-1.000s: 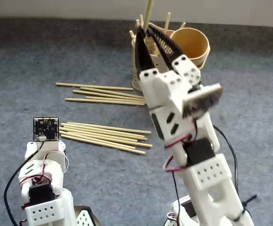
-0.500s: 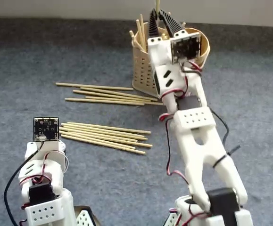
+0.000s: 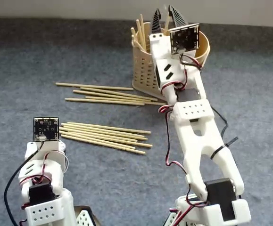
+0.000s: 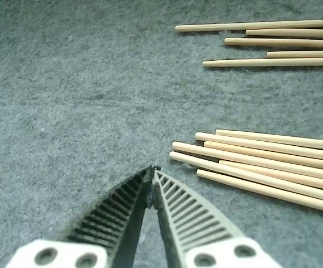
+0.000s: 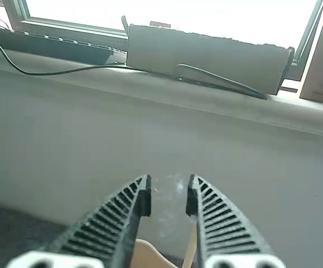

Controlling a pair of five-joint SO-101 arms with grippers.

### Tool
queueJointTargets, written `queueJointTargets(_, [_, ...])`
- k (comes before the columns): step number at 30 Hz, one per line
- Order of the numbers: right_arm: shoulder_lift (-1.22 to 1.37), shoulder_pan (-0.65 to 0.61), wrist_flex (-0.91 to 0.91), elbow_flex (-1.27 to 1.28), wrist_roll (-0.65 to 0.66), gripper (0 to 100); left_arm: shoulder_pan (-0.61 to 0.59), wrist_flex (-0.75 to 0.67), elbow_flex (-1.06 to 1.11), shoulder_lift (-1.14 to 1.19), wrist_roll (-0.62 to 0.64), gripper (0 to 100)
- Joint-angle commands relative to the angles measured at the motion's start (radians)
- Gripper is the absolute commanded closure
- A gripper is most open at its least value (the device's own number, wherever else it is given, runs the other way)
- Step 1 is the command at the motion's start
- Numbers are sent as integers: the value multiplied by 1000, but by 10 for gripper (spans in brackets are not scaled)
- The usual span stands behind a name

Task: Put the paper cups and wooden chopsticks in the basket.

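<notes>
**Basket partly filled, two bundles left to go**

The basket (image 3: pixel 144 70) stands at the upper centre of the high view. It holds one paper cup (image 3: pixel 204 49) and several upright chopsticks (image 3: pixel 140 30), so we judge the task to be well under way but not finished. Two loose bundles lie on the grey carpet (image 3: pixel 249 94): one (image 3: pixel 103 94) just left of the basket, the other (image 3: pixel 103 134) nearer the frame's middle.

The right gripper (image 5: pixel 168 192) hangs above the basket with its fingers a narrow gap apart and nothing between the tips. A chopstick tip shows just below them. The left gripper (image 4: pixel 152 172) is at the lower left, its fingers pressed together and empty, beside the nearer bundle.

The right arm covers much of the basket's mouth, so we cannot tell whether more cups sit inside. In the left wrist view the bundles' far ends are cut off.
</notes>
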Motion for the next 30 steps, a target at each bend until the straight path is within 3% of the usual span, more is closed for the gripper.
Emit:
queueJointTargets(1, [-119, -10, 85, -41, -12, 882, 16, 5, 19, 5, -8, 993])
queueJointTargets(7, [-232, -93, 229, -39, -11, 882, 16, 5, 19, 5, -8, 993])
queueJointTargets(20, [-466, -309, 776, -35, -3, 882, 16, 5, 19, 5, -8, 993])
queueJointTargets(30, [-363, -470, 1265, -28, -3, 882, 16, 5, 19, 5, -8, 993])
